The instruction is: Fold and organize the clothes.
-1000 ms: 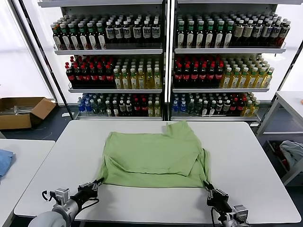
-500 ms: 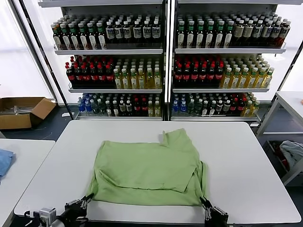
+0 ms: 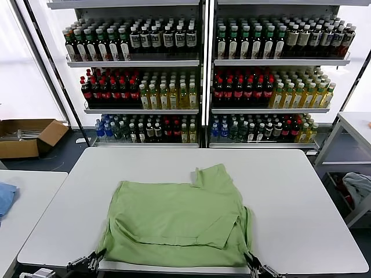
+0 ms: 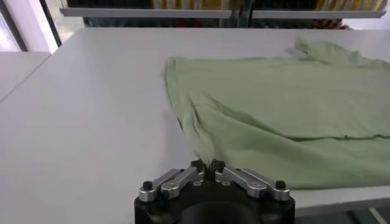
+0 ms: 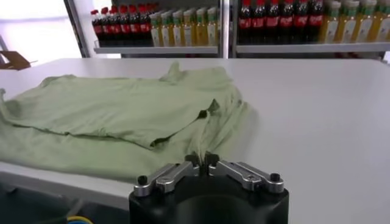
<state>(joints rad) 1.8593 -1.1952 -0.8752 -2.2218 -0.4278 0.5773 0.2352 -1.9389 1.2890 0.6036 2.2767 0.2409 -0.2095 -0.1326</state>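
One light green shirt (image 3: 179, 223) lies spread on the white table (image 3: 301, 197), with a folded layer on top and a sleeve sticking out at its far side. Its near hem reaches the table's front edge. At the hem's left corner, my left gripper (image 3: 87, 263) (image 4: 207, 165) is letting go of a pinch of the cloth (image 4: 286, 103). My right gripper (image 3: 255, 267) (image 5: 202, 159) is letting go of the right corner of the same shirt (image 5: 122, 109). Both grippers sit just off the front edge, mostly below the head view.
Shelves of bottles (image 3: 203, 75) stand behind the table. A cardboard box (image 3: 26, 136) lies on the floor at far left. A blue cloth (image 3: 4, 197) rests on a side table to the left, and another table (image 3: 356, 124) stands to the right.
Both grippers have drawn back toward me, dragging the shirt across the table until its hem reaches the front edge. The arms have moved almost out of the head view.
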